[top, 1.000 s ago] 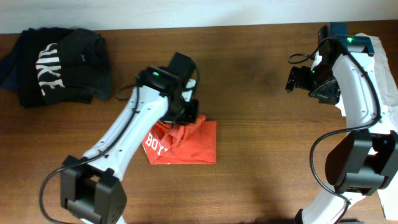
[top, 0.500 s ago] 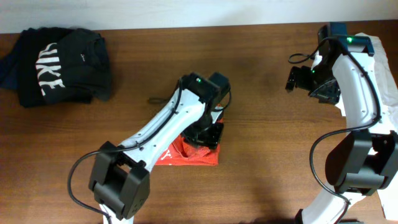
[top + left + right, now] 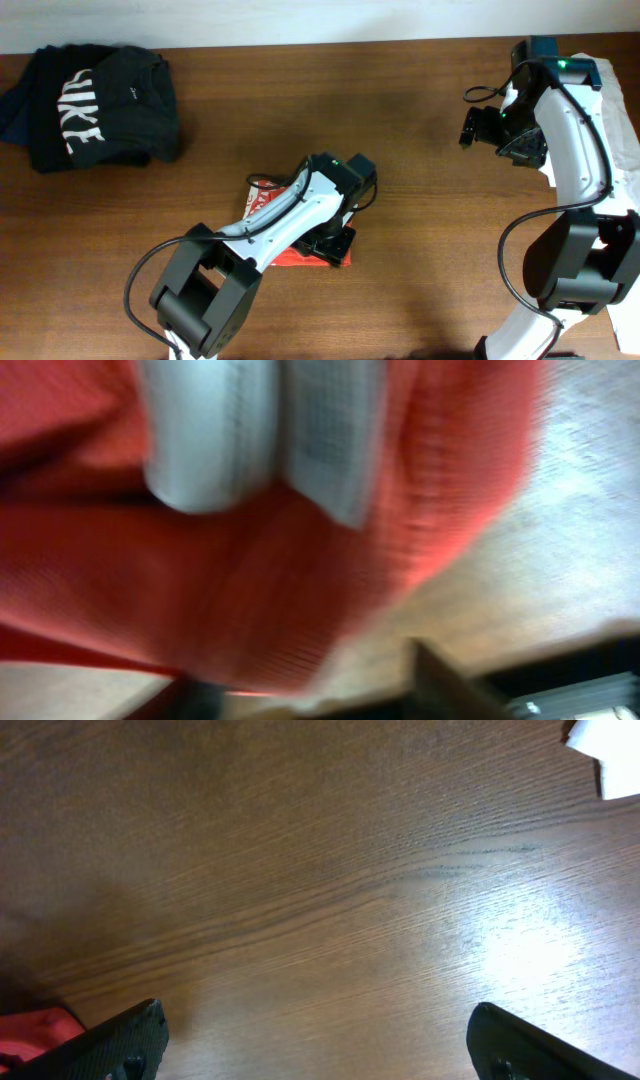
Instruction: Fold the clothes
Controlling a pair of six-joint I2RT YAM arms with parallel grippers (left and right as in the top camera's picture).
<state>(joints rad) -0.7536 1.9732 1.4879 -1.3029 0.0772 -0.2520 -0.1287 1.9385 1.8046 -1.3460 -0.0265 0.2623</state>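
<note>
Left wrist view: T-shirt [image 3: 200, 580] fills nearly the whole frame. Orange-red cotton, blurred, right up against the lens. White print [image 3: 250, 430] at top, creased over on itself, unreadable. Left gripper [image 3: 325, 690]: dark fingertips [image 3: 450, 680] at the bottom edge, standing partway apart. Cloth lies loose across the gap, nothing pinched that I can make out. Strip of wooden table [image 3: 570, 540] at right.

Right wrist view: right gripper [image 3: 325, 1040] spread as wide as it goes, empty, hanging over bare wood. Red corner of the T-shirt [image 3: 30, 1030] at lower left edge, corner of a white garment [image 3: 610, 755] at upper right.

Overhead: T-shirt [image 3: 290, 258] a small folded bundle mid-table, mostly hidden under the left arm [image 3: 285, 215]. Lettered panel shows at its left side, red edge beneath the left gripper [image 3: 332, 243]. Right gripper [image 3: 470, 127] well apart, back right, beside the white garment [image 3: 625, 120]. Black T-shirt [image 3: 95, 105] with white letters heaped at far back left.
</note>
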